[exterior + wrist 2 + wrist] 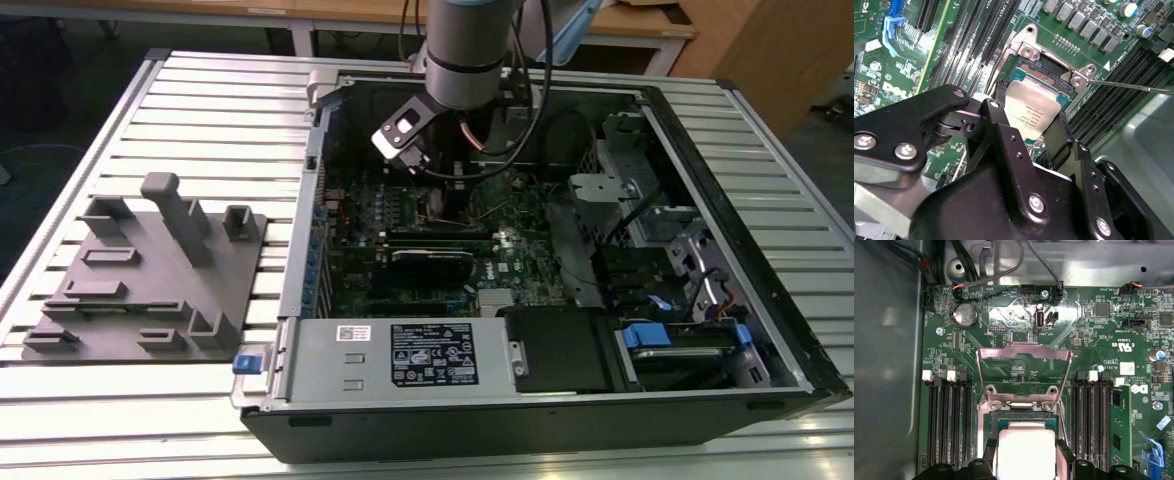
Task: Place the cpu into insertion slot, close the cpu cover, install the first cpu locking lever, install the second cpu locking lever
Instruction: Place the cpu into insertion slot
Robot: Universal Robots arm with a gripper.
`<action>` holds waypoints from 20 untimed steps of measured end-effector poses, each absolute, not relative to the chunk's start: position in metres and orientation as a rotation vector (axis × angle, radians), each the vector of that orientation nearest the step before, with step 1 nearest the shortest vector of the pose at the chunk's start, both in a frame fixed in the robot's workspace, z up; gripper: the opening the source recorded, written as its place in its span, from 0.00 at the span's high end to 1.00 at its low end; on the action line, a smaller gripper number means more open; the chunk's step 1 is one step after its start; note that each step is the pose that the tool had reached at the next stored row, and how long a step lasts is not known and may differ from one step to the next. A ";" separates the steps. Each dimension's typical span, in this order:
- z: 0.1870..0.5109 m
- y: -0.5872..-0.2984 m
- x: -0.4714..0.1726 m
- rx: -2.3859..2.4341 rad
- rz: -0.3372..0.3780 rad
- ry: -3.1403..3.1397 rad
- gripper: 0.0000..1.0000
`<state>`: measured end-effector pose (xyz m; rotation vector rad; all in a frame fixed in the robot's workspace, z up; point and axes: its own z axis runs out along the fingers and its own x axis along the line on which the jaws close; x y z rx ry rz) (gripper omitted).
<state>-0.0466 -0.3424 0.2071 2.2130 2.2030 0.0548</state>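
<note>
In the exterior view, the arm (462,50) is reaching down into the open case (781,300), which is lying on the table (200,100). It is working over the far part of the board (400,240). A grey fixture (147,270) is sitting on the table at the exterior view's left, well apart from the work.

In the second wrist view, the gripper (1026,115) is clamping the cpu (1031,107) between its two black fingers (1004,135), one on each of two opposite edges. The cpu is hanging right over the slot (1044,67), silvery top up, and is looking a little tilted against the metal rim. I cannot tell whether it is touching the slot. A thin lever (1134,86) is sticking out beside the slot, clear of the cpu.

In the first wrist view, the cover (1024,352) is standing open at the far side of the slot (1021,412), with the board showing through its window, so nothing is blocking the way down. The cpu (1026,447) is sitting square between the fingers (988,459) and roughly in line with the rim.

To my eye the placing is under way and not finished. Doing it well is calling for a level cpu, corners matched to the slot, and a straight descent with no sideways drag, since the contacts underneath are looking delicate. The grip should be staying firm until the cpu is lying flat inside the rim.
</note>
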 end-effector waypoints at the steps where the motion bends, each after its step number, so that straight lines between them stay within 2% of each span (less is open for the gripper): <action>1: 0.206 -0.342 -0.047 2.213 0.054 2.203 0.46; 20: 0.199 -0.341 -0.047 2.190 0.051 2.230 0.46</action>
